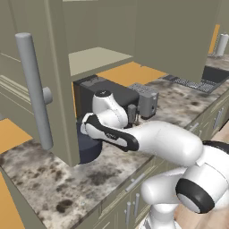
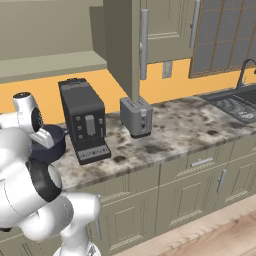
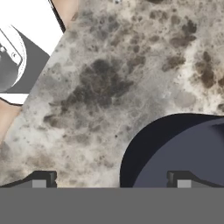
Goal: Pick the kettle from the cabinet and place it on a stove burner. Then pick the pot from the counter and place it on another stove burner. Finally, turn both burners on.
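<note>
The dark navy pot (image 1: 88, 148) stands on the marble counter (image 1: 44, 179) under the open cabinet (image 1: 96, 59), whose door carries a long grey bar handle (image 1: 34, 89). The pot (image 2: 50, 146) is left of the coffee machine in the right base view. In the hand view my gripper (image 3: 109, 180) is open just above the pot (image 3: 183, 148). One fingertip (image 3: 179, 179) is over the pot's inside and the other is outside its wall, above the counter (image 3: 109, 78). Nothing is held. The kettle and the burners are out of view.
A black coffee machine (image 2: 84, 122) stands right beside the pot, with a grey toaster (image 2: 136, 118) further right. A sink (image 2: 239, 104) lies at the far right. The open cabinet door (image 1: 58, 80) hangs close over the pot's left side.
</note>
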Tool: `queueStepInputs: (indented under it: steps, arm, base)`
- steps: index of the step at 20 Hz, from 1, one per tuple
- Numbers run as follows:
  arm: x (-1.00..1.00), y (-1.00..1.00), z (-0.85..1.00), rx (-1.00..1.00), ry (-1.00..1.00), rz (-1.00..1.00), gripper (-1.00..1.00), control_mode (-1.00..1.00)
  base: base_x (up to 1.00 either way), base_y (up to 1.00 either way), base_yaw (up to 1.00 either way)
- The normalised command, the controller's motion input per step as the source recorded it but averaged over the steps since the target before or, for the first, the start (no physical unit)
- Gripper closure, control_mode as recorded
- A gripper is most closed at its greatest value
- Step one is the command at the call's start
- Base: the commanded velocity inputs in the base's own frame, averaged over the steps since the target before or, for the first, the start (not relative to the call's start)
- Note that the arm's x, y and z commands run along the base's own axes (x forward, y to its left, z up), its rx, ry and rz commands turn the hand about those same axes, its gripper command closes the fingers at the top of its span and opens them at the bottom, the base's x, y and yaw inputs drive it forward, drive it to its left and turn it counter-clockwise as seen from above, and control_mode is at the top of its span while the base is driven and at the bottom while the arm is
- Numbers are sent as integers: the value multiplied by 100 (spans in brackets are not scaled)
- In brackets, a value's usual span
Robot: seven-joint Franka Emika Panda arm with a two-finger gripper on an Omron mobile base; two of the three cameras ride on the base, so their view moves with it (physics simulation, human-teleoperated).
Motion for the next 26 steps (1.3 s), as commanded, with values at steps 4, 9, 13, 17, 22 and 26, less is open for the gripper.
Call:
queueStepInputs:
  steps: [4, 9, 13, 17, 22, 26]
  arm:
    - [38, 9, -32, -1, 0, 0, -100, -100]
    - [37, 16, -32, -1, 0, 0, -100, -100]
    - [32, 15, -33, -2, 0, 0, -100, -100]
    - [28, 13, -31, -2, 0, 0, -100, -100]
    - [4, 3, -29, 0, 0, 0, -100, -100]
    - [0, 0, -31, 0, 0, 0, -100, -100]
  base:
    - [0, 0, 0]
    - [0, 0, 0]
    - [0, 0, 0]
    - [0, 0, 0]
    - [0, 0, 0]
    - [0, 0, 0]
